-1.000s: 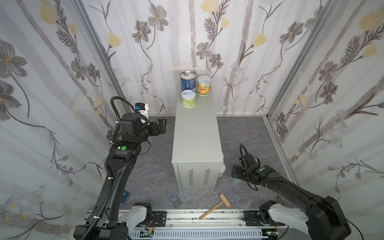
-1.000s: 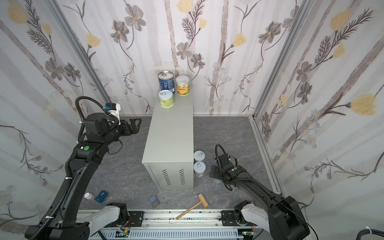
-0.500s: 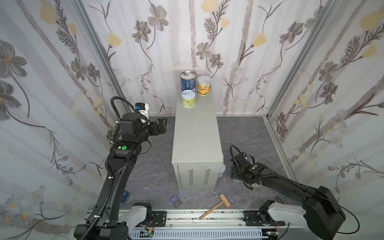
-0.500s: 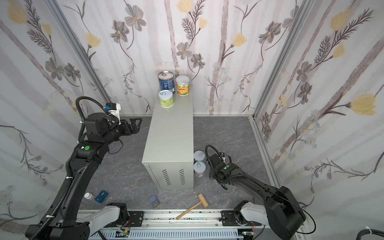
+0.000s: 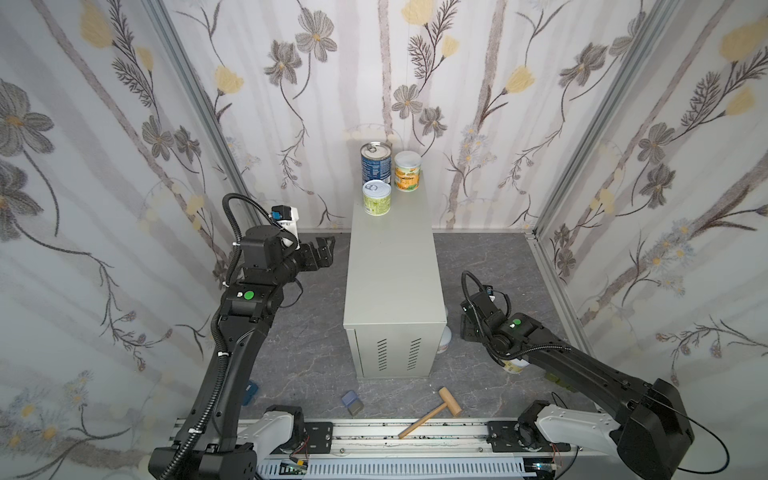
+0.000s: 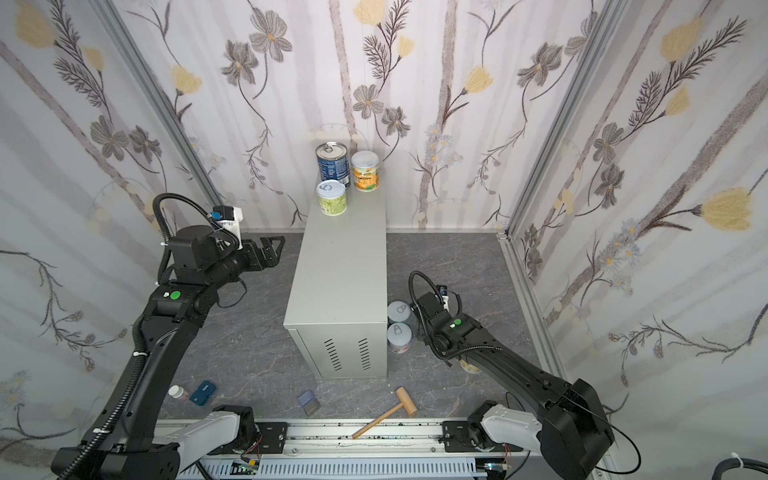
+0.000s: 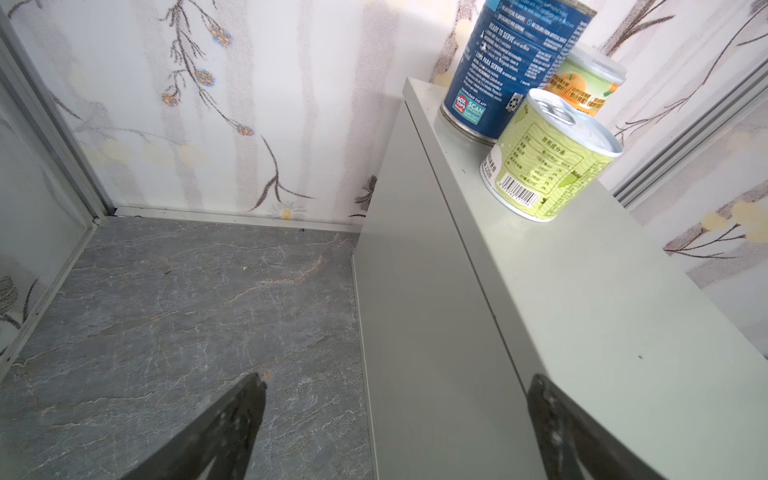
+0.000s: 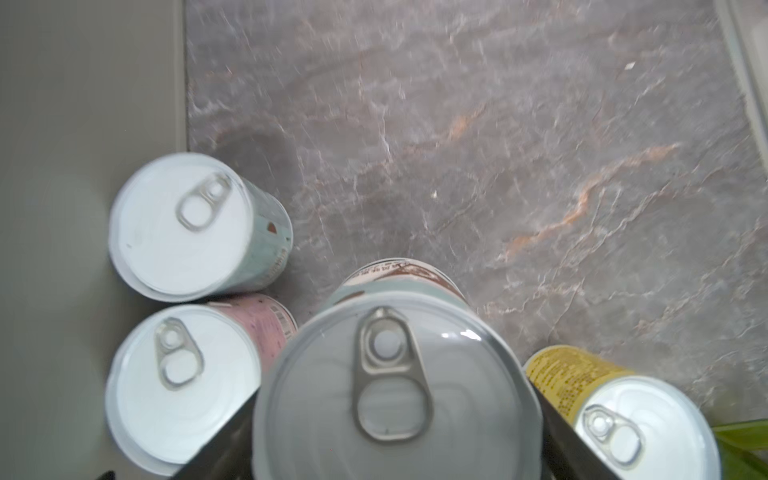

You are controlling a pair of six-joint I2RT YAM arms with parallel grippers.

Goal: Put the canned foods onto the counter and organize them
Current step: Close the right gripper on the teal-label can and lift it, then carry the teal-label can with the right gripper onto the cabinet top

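Low at the front right corner of the counter (image 5: 392,266), your right gripper (image 8: 392,449) clamps an upright grey-lidded can (image 8: 386,365) by its sides, so the counter's free top lies up and leftward, while your left gripper (image 5: 328,247) hangs wide open at the other side.

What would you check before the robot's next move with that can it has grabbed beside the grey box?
1. Grip: right gripper shut on the white-lidded can with teal-and-brown label, a finger at each side: ok.
2. Neighbours: pink-labelled can and yellow-labelled can stand close; whether they touch it: cannot tell.
3. Room on the tall light-grey metal counter: front of its top bare: ok.
4. Tall blue can, orange-labelled can and green-labelled can upright at its back: ok.
5. Left gripper open, empty, beside the counter: ok.
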